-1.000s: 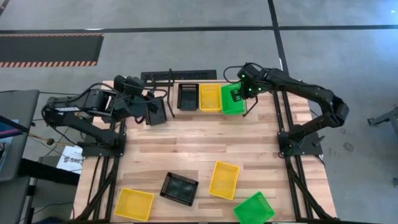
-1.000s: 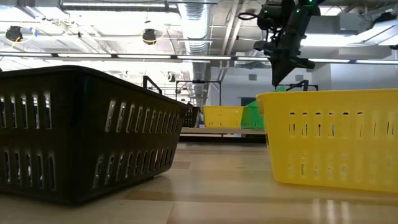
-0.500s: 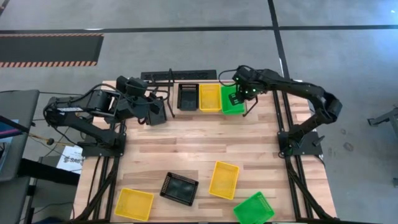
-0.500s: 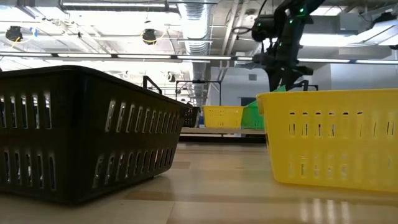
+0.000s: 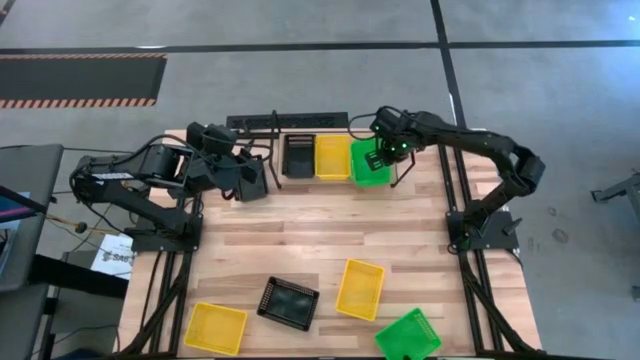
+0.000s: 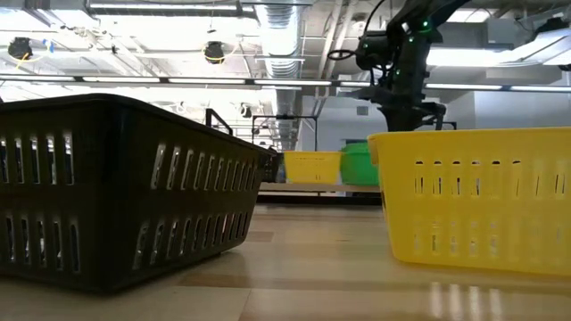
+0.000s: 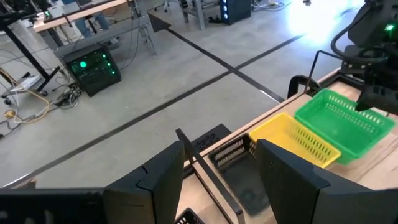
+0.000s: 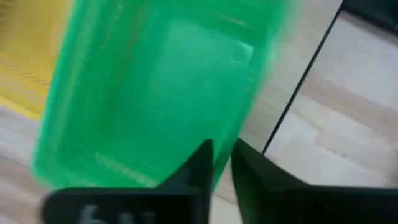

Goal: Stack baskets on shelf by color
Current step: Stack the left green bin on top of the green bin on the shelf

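Observation:
The shelf [image 5: 262, 122] stands at the table's far edge. On it sit a black basket [image 5: 299, 156], a yellow basket [image 5: 333, 156] and a green basket [image 5: 366, 168], side by side. My right gripper [image 5: 384, 151] reaches down at the green basket's right side and is still partly open at its rim. My left gripper [image 7: 221, 186] hovers open to the left of the shelf, with nothing between its fingers. Loose on the near half of the table lie two yellow baskets [image 5: 215, 328] [image 5: 360, 288], a black one [image 5: 288, 303] and a green one [image 5: 408, 335]. My right gripper straddles the green basket's right-hand rim [image 8: 221, 160], near the far corner. One finger [image 8: 198, 167] is inside the basket and the other [image 8: 252, 177] outside. The fingers come steeply from above. The basket's bottom is on the shelf, next to the yellow basket.
A thin shelf post [image 7: 205, 171] stands in front of my left gripper. The right arm's base frame [image 5: 480, 230] stands at the table's right edge and the left arm's frame [image 5: 160, 235] at its left edge. Bare wood lies between the shelf and the loose baskets.
My right gripper has come down onto the green basket's rim. The green basket has shifted toward the left, and the yellow and black baskets beside it have slid slightly left with it.

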### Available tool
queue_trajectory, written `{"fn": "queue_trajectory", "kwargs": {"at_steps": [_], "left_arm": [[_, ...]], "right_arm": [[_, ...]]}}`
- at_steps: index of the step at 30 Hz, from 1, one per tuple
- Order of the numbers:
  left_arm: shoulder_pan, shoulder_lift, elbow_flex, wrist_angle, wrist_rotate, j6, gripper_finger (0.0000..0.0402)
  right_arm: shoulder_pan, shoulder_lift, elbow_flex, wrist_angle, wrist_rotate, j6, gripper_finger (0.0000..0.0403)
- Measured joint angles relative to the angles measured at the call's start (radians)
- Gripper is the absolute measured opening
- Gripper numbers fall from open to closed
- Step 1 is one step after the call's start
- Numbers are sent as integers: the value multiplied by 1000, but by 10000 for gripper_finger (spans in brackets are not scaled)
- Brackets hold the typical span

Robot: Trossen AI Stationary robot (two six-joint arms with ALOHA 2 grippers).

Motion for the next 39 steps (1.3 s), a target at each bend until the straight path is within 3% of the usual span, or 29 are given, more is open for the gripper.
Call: {"fn": "queue_trajectory", "kwargs": {"at_steps": [2, 4, 12, 24, 33, 39], "left_arm": [[0, 0, 0, 0, -6, 0, 189], [0, 0, 0, 0, -8, 0, 189], [0, 0, 0, 0, -10, 1, 189], [0, 0, 0, -1, -12, 2, 189], [0, 0, 0, -1, -4, 3, 189], [0, 0, 0, -1, -5, 3, 189]], "right_arm": [[-6, -2, 0, 5, 1, -3, 30], [-6, -2, 0, 15, 3, -2, 13], [-7, -3, 0, 62, 5, -2, 62], [-11, -3, 4, 67, 11, -21, 65], [-9, -5, 172, 38, 100, -81, 66], [4, 4, 235, 40, 0, -135, 66]]}}
